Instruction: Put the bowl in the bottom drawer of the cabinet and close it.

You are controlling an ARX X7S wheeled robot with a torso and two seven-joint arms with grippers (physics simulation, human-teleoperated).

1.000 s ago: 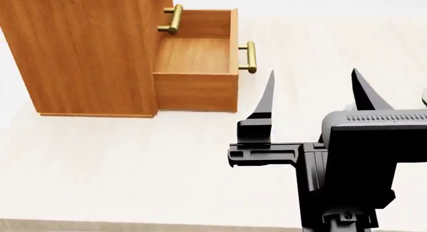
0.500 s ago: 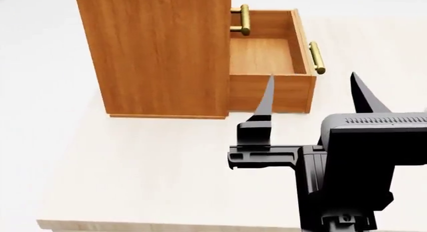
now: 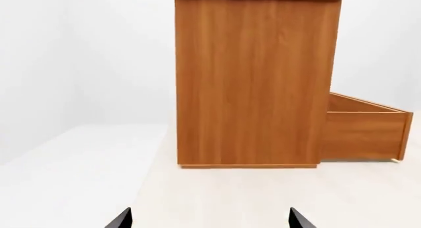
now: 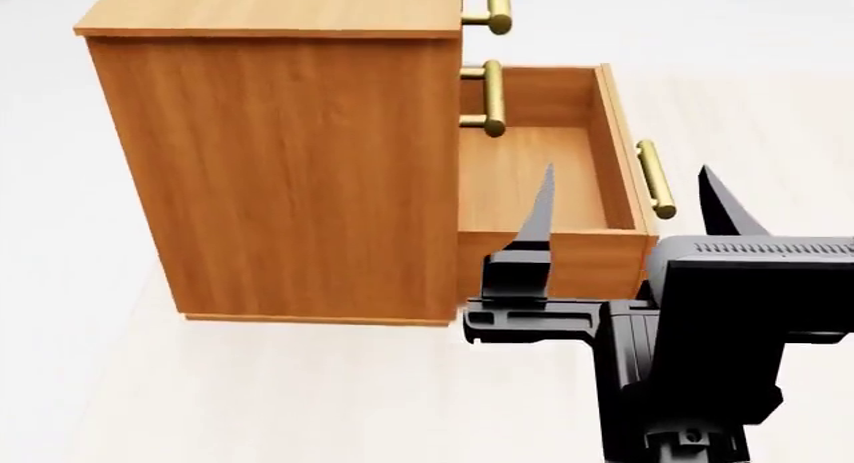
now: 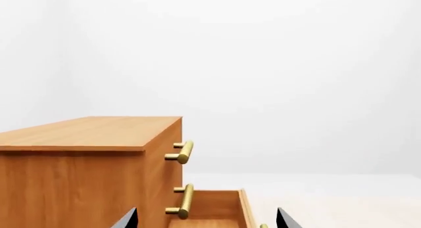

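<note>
The orange-brown cabinet stands on the pale table, and its bottom drawer is pulled out to the right with nothing inside it. The drawer's brass handle faces right. My right gripper is open and holds nothing; it hovers in front of the open drawer with its fingertips pointing toward it. In the right wrist view the cabinet and the drawer lie ahead of the right gripper. My left gripper is open, low over the table, facing the cabinet's side and the drawer. The bowl is out of view.
The two upper drawers are shut, and their brass handles stick out above the open drawer. The pale wooden tabletop spreads around the cabinet. Its left edge shows in the left wrist view.
The head view has shifted: the cabinet now sits nearer and lower in the frame, and its top and upper handle show. The right gripper keeps its place in the view, still open.
</note>
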